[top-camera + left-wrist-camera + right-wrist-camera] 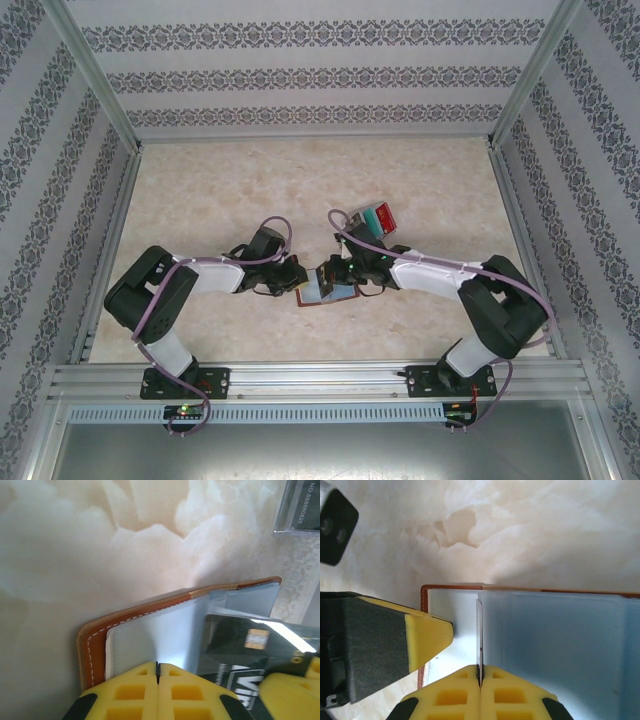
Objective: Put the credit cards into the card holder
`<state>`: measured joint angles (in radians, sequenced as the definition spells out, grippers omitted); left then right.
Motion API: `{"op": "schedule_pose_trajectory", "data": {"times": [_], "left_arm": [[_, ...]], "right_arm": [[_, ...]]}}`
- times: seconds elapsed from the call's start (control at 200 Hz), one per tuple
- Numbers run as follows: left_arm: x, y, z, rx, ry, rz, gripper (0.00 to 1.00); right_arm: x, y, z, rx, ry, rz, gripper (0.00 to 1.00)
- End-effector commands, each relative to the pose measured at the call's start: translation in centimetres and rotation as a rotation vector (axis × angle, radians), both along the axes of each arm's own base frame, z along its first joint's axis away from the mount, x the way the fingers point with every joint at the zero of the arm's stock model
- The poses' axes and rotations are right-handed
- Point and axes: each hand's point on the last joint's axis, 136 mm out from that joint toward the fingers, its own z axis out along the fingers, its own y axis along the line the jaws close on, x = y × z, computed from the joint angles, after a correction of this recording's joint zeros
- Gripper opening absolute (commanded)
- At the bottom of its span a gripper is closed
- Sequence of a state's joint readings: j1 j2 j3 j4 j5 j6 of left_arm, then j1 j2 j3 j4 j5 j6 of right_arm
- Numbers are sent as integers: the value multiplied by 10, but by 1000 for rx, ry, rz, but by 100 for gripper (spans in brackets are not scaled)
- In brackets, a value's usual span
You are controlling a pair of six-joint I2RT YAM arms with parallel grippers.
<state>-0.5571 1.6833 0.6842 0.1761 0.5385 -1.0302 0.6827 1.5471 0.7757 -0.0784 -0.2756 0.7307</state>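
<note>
Card holder [140, 607] beneath left pincer [157, 666] (unfolded)

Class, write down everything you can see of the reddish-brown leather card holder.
The reddish-brown leather card holder lies open on the marbled beige table, between both arms. White stitching runs along its edge; clear plastic sleeves fill the inside. The shut left gripper rests on its inner page, and a dark grey chip card, pinched in the right gripper, overlaps the sleeves.
</note>
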Motion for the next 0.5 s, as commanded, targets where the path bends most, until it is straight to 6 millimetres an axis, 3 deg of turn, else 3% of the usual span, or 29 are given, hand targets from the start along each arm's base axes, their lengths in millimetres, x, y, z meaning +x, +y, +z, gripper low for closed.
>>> {"op": "schedule_pose_trajectory", "data": {"times": [0.0,0.285,0.31,0.39,0.5], "left_arm": [[-13,15,-22,105,51,10,4],[-11,16,-21,134,45,-18,4],[-11,16,-21,136,45,-21,4],[-12,17,-21,145,46,-24,4],[-11,18,-20,149,44,-19,4]], "right_arm": [[4,-25,-6,-40,-3,-59,0],[3,-15,-17,69,54,-35,0],[5,-20,-20,42,54,-49,0],[6,-62,-26,-153,0,-146,0],[12,-74,4,-53,-78,-181,0]]}}
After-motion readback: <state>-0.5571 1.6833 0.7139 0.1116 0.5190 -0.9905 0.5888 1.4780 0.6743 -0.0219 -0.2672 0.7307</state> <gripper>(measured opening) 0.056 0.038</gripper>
